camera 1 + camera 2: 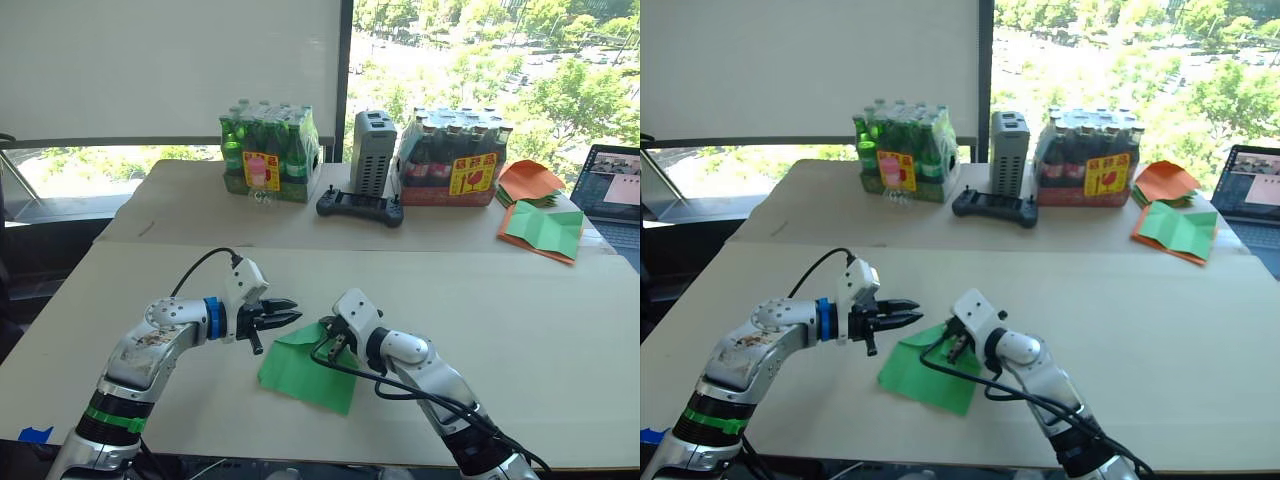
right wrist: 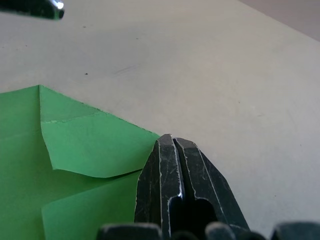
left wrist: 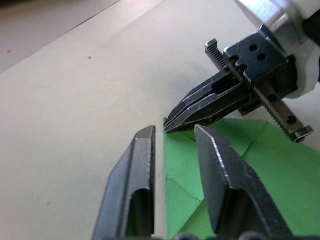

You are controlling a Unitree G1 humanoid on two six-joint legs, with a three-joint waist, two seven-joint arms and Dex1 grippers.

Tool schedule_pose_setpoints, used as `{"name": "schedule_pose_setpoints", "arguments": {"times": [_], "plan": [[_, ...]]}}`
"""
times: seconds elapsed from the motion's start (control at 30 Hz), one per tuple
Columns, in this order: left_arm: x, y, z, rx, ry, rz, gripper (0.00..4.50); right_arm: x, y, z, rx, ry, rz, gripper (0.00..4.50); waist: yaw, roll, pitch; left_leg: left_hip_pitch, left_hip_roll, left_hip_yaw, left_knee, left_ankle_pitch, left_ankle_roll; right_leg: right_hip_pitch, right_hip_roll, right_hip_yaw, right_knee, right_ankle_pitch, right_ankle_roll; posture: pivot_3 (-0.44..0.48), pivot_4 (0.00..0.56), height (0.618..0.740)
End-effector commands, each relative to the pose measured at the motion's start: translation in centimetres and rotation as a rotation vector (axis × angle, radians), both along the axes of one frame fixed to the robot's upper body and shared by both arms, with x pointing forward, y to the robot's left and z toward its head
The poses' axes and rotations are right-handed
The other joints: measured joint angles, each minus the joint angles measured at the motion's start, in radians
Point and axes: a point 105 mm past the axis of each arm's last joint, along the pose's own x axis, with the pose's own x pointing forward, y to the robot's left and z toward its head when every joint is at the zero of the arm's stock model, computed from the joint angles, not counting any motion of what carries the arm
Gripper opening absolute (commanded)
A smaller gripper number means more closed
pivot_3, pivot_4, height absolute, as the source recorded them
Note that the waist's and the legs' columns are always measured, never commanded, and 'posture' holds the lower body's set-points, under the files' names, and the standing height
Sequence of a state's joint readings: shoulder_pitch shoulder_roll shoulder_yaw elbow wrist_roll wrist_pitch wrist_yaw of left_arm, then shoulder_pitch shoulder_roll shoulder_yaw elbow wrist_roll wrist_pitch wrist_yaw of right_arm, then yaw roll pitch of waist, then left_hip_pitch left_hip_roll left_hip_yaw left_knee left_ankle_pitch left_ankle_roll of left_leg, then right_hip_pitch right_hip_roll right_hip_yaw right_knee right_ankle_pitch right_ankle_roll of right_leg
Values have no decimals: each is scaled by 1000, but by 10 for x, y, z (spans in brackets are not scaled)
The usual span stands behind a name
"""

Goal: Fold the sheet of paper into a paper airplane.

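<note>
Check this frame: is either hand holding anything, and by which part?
The right hand is shut at a corner of the sheet of paper; an actual pinch cannot be told. The left hand is open, holding nothing.

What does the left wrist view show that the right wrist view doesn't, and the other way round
The left wrist view alone shows both fingers of each gripper: the left gripper with its fingers apart over the edge of the sheet of paper, and the right gripper shut, its tip down at that edge.

The right wrist view alone shows a folded-over flap at the sheet's corner from the shut right gripper's side.

Both share the green sheet lying on the pale table and the right gripper's closed fingers.
</note>
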State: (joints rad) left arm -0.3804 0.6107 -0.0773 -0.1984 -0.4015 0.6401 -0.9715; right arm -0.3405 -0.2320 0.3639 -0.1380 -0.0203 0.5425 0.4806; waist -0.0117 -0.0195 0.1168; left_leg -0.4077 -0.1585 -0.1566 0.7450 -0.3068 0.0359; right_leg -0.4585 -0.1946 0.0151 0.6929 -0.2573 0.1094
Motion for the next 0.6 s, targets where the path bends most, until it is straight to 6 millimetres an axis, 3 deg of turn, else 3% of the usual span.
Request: {"name": "schedule_pose_setpoints", "arguments": {"times": [0.03, 0.33, 0.6], "plan": [[7, -6, -3, -4, 5, -9, 39, 2, -4, -4, -26, 9, -16, 0, 0, 0, 0, 0, 0, 0, 0, 0, 0, 0, 0, 0, 0, 0, 0, 0, 150, 675], [22, -27, -28, 70, -13, -29, 39, 1, -4, -3, -30, 7, -13, 0, 0, 0, 0, -1, 0, 0, 1, 0, 0, 0, 0, 0, 0, 0, 0, 0, 150, 675], [29, -16, -54, 153, 14, 21, 39, -2, -1, -2, -32, 2, 0, 0, -1, 0, 0, 0, 0, 0, 1, 0, 0, 0, 0, 0, 0, 0, 0, 0, 150, 675]]}}
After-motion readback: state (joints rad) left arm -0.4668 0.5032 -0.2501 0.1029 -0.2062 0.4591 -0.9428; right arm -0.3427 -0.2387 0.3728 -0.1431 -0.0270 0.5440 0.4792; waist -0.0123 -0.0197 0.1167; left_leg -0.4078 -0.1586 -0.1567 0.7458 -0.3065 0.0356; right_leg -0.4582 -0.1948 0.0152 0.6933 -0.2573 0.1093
